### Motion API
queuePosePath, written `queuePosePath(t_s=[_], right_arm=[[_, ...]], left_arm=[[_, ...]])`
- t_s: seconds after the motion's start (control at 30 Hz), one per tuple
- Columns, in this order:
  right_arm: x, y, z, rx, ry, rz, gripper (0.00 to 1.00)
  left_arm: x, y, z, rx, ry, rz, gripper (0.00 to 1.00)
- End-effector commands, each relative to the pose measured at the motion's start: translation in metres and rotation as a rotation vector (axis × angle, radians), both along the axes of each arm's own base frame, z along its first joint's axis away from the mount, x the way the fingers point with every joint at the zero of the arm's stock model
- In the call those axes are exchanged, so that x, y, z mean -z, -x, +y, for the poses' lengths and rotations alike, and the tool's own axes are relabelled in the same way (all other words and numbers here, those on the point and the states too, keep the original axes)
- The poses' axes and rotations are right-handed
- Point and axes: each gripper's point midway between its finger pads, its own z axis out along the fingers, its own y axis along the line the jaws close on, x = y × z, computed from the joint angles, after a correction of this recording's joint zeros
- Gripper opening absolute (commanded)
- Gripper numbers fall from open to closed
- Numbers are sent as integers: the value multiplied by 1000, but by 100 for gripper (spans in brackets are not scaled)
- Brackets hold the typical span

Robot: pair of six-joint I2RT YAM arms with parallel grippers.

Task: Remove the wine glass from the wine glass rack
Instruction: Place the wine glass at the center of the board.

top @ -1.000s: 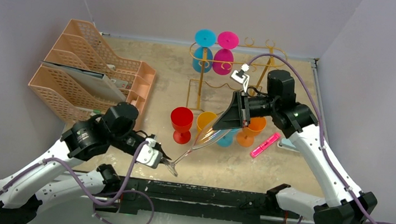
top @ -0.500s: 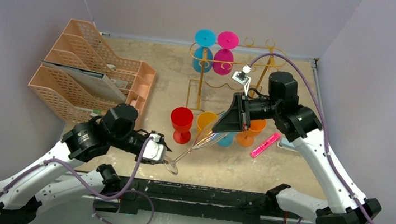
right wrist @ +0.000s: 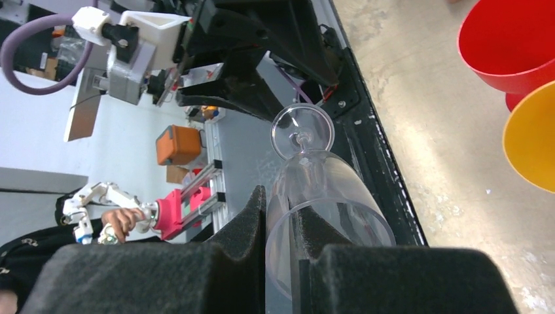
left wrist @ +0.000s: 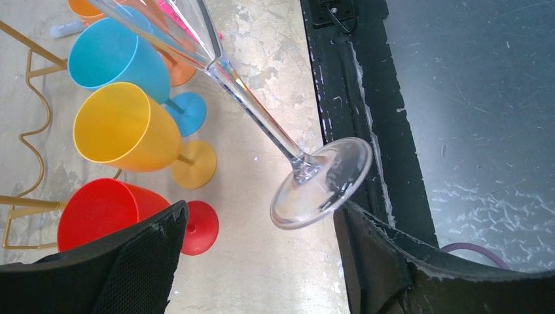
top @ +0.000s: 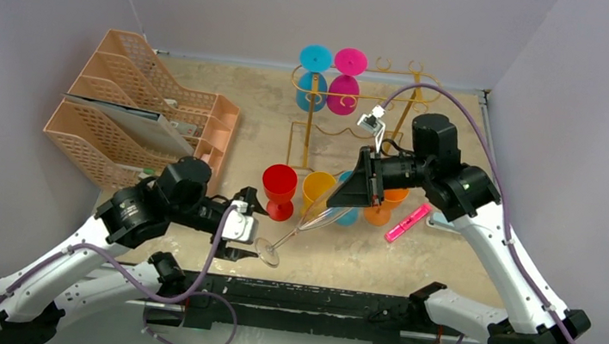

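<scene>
Seen from above, the wine glass rack [top: 352, 100] stands at 12 o'clock on the table [top: 377, 262]. A blue glass [top: 313, 73] and a magenta glass [top: 348, 77] hang upside down from its top, side by side. The peach file trays [top: 142, 119] sit at 10 o'clock.

The clear wine glass [top: 305, 224] is off the rack and well apart from it, toward 6 o'clock near the table's front edge. It is tilted, with the bowl up toward 1 o'clock and the foot down toward 7 o'clock. The right jaws are narrow and clamped on the bowl at its rim, the glass wall pinched between the foam pads [right wrist: 242, 229].

The left jaws stand wide. In the left wrist view the foot of the glass [left wrist: 321, 183] lies between the two fingers [left wrist: 131, 261]. It is clear of the finger on the goblet side and just beside the other, and I cannot tell whether it touches that one. The foot hangs beside the black rail [top: 312, 298] at the table's near edge.

Four goblets stand upright on the table between the rack and the glass: red [top: 279, 188], yellow [top: 316, 189], blue [top: 346, 214] and orange [top: 384, 205]. A pink marker [top: 408, 222] lies at 3 o'clock from the orange one.
</scene>
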Motion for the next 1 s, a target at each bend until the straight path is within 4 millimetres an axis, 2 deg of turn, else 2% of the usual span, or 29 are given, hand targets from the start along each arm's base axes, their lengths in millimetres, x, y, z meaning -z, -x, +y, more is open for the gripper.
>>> queuePosePath(t_s=[0.0, 0.17, 0.27, 0.37, 0.43, 0.57, 0.67, 0.97], right_arm=[[-7, -1, -4, 23, 19, -68, 0], [3, -7, -4, 61, 64, -55, 0], [13, -10, -8, 84, 124, -60, 0], [24, -14, -15, 118, 209, -69, 0], [34, -14, -24, 143, 291, -78, 0], [47, -14, -42, 189, 399, -108, 0], [54, -12, -56, 226, 464, -136, 0], [71, -6, -105, 282, 663, -263, 0]], left_arm=[[-20, 4, 4, 5, 28, -28, 80], [-29, 7, 1, -1, 62, 9, 82], [-33, -4, -2, -94, 96, 34, 84], [-33, -26, -1, -235, 109, 45, 85], [-35, -41, 1, -361, 126, 88, 86], [-45, -64, 5, -575, 158, 185, 99], [-50, -76, 8, -689, 170, 239, 100], [-61, -89, 18, -832, 220, 277, 100]])
